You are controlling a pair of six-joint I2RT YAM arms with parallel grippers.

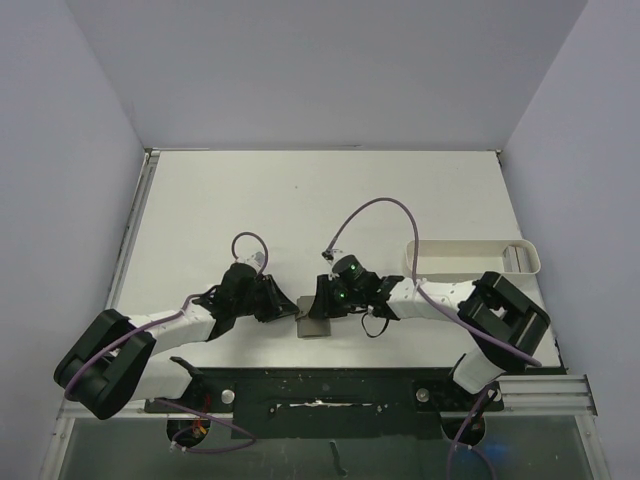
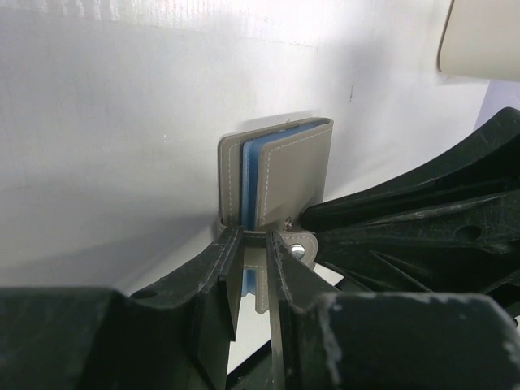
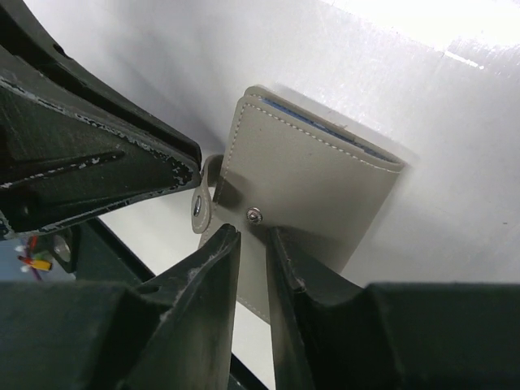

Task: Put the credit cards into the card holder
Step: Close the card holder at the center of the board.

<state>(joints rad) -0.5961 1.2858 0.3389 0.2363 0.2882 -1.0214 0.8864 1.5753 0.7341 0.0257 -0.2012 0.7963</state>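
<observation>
1. The left gripper (image 2: 256,244) is seen nearest in its own wrist view. Its fingers are nearly shut at the clasp strap by the wallet's edge.
2. The right gripper (image 3: 253,244) is set astride the wallet's outer flap, just under the snap stud (image 3: 254,215). The gap is narrow, but whether the flap is gripped cannot be told.
3. The clasp tab (image 3: 200,207) is seen unfastened, curled beside the stud and just beside a finger of the left gripper.
4. The wallet is nearly folded. Pale stitching is seen along its cover edges, and a blue strip shows between the covers.
5. From above, the wallet is found between the two grippers, near the table's (image 1: 300,200) near edge and just beyond the black base rail (image 1: 330,385).
6. Open tabletop is seen behind the wallet up to the far wall (image 1: 320,70). The table is closed in by walls on both sides.
7. A white tray (image 1: 470,262) is placed to the right, apart from the wallet and close beside the right arm.
</observation>
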